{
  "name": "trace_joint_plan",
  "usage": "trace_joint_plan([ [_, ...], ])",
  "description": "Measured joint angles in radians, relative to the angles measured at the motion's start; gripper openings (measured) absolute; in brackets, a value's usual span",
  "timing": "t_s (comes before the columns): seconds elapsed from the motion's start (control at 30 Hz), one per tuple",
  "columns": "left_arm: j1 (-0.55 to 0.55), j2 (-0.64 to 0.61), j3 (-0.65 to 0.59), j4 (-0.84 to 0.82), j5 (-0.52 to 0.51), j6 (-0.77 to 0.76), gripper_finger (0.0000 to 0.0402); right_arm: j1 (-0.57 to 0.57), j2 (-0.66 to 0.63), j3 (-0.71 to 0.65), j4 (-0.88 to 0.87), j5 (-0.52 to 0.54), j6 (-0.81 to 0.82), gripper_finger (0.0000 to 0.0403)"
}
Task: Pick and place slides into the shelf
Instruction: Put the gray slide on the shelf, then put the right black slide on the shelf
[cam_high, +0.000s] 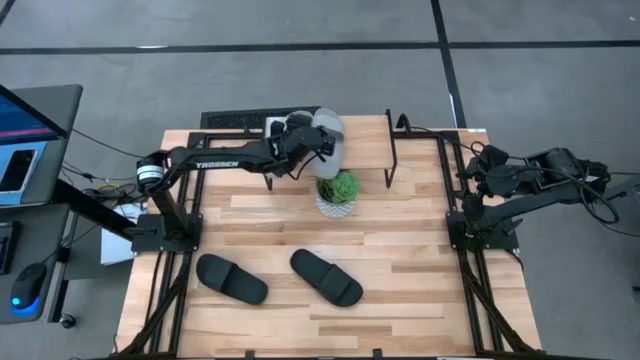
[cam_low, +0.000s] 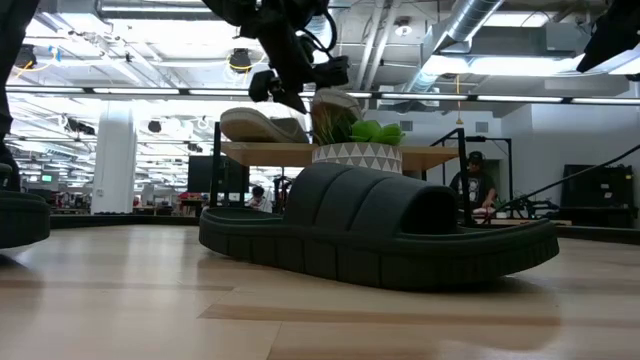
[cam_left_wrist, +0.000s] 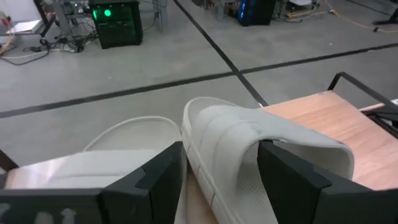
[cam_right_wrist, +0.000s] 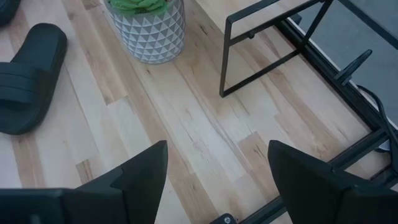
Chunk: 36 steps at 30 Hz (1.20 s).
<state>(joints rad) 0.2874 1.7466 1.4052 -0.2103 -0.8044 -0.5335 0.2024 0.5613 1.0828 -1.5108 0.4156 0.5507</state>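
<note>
Grey slide (cam_left_wrist: 249, 155) is being straddled on the shelf (cam_left_wrist: 336, 121) by the parted jaws of the left gripper (cam_left_wrist: 221, 171); right gripper (cam_right_wrist: 214, 171) is being held open.

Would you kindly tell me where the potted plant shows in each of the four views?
High view: the plant stands at the table's middle, just in front of the shelf.
Low view: behind the black slide, its pot in front of the shelf's plank.
Left wrist view: not in it.
Right wrist view: pot at the picture's top edge.
Shared landmark: the shelf's black leg beside the pot.
</note>
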Motion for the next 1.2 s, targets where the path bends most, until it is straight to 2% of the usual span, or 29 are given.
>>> trace_joint_plan([
  [0.27, -0.001, -0.041, 0.0, -0.046, 0.012, 0.017, 0.0193, 0.0, 0.0, 0.0, 0.0, 0.0, 0.0, 0.027],
  [0.47, -0.023, -0.062, 0.0, -0.02, 0.036, 0.041, 0.0193, 0.0, 0.0, 0.0, 0.0, 0.0, 0.0, 0.027],
  [0.6, -0.073, -0.104, 0.0, 0.111, 0.014, 0.174, 0.0193, 0.0, 0.0, 0.0, 0.007, 0.0, -0.004, 0.027],
  [0.77, -0.171, -0.202, -0.001, 0.287, -0.071, 0.392, 0.0182, 0.0, 0.0, -0.019, 0.092, 0.001, -0.07, 0.027],
  [0.97, -0.336, -0.35, 0.001, 0.324, -0.231, 0.613, 0.0127, 0.0, 0.0, -0.046, 0.262, 0.004, -0.115, 0.027],
  [1.2, -0.524, -0.473, 0.0, 0.19, -0.429, 0.69, 0.0012, 0.0, 0.002, -0.087, 0.473, 0.002, -0.115, 0.027],
])
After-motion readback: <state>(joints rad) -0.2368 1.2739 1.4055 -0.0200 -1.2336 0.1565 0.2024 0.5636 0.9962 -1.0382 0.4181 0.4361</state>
